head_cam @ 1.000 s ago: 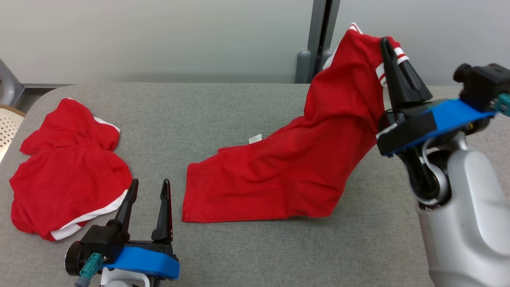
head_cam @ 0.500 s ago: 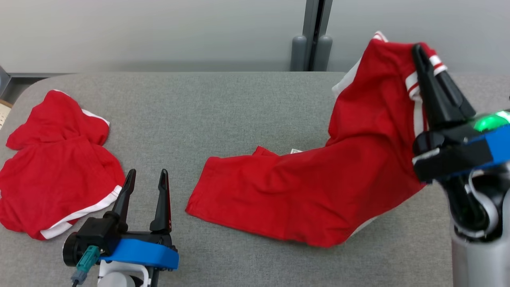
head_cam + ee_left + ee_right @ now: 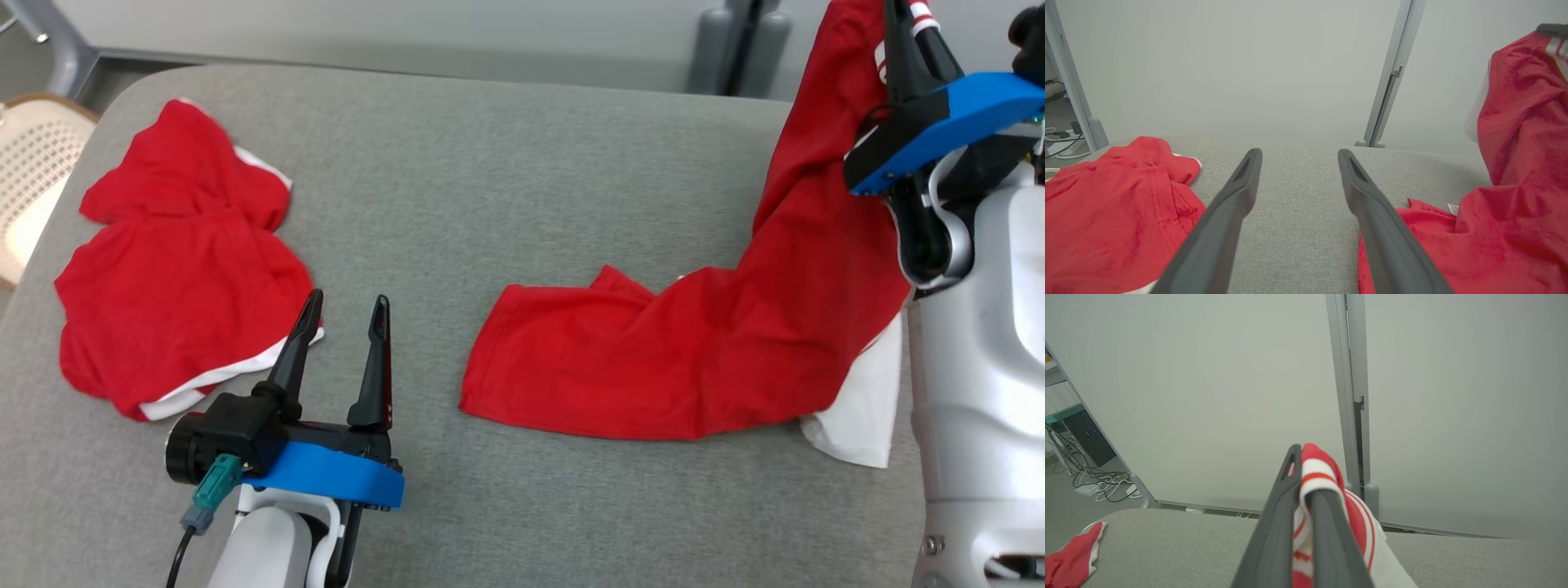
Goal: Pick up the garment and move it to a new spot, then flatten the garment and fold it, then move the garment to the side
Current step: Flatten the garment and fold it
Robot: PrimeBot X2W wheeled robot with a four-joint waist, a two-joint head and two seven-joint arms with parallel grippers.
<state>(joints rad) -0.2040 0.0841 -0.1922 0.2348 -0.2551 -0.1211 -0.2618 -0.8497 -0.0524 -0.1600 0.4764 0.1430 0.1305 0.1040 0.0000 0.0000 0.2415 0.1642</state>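
Garment (image 3: 694, 351), red with white trim, hangs from the right gripper (image 3: 1306, 475) and trails down and away to that gripper's left, its lower half lying on the grey table (image 3: 490, 163); it looks lifted by one end so it can be carried to a new spot, so the first step seems under way; the left gripper (image 3: 347, 300) hovers low over bare table, fingers spread wide with nothing between them, probably ready to catch the trailing hem; a second red garment (image 3: 180, 261) lies crumpled just off its outer finger; the right gripper's fingers are pinched tight on the striped cuff (image 3: 1316, 469), a firm edge unlikely to slip; a pale perforated basket-like thing (image 3: 33, 163) sits far out past the left gripper, its contents impossible to tell.
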